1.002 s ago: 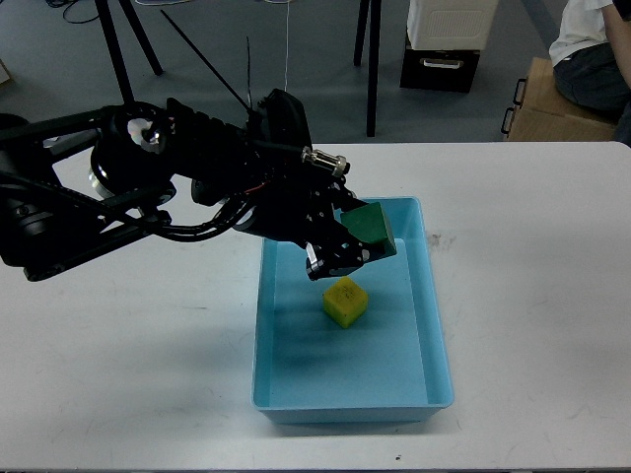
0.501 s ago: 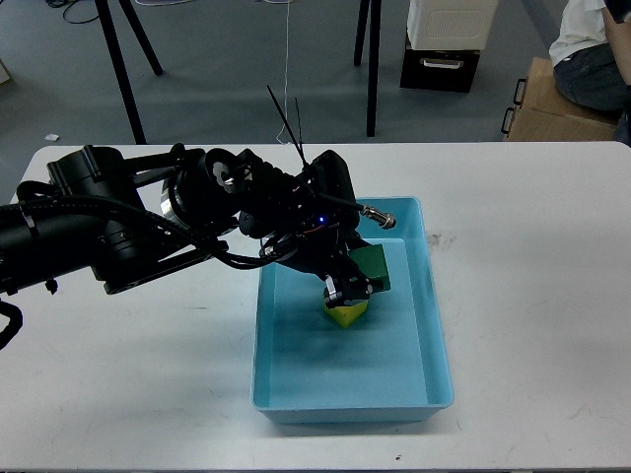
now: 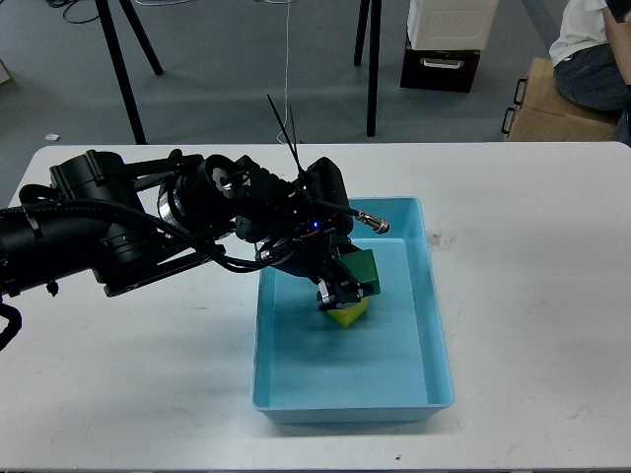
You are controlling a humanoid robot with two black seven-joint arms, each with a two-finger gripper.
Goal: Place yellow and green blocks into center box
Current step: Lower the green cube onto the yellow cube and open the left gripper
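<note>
The light blue box (image 3: 434, 325) sits in the middle of the white table. A yellow block (image 3: 348, 314) lies on its floor, partly hidden under my left gripper. My left gripper (image 3: 347, 281) reaches into the box from the left and is shut on a green block (image 3: 361, 270), which sits just above, or on top of, the yellow block. I cannot tell whether the two blocks touch. My right arm and gripper are out of view.
The white table (image 3: 532, 296) has bare surface on both sides of the box. Beyond its far edge stand black stand legs (image 3: 123, 69), a white and black case (image 3: 444, 44), cardboard boxes (image 3: 542, 108) and a seated person (image 3: 592, 49).
My left gripper has carried the green block down into the box, from above the yellow block to right over it. The arm has swung lower and further in. The yellow block has not moved.
</note>
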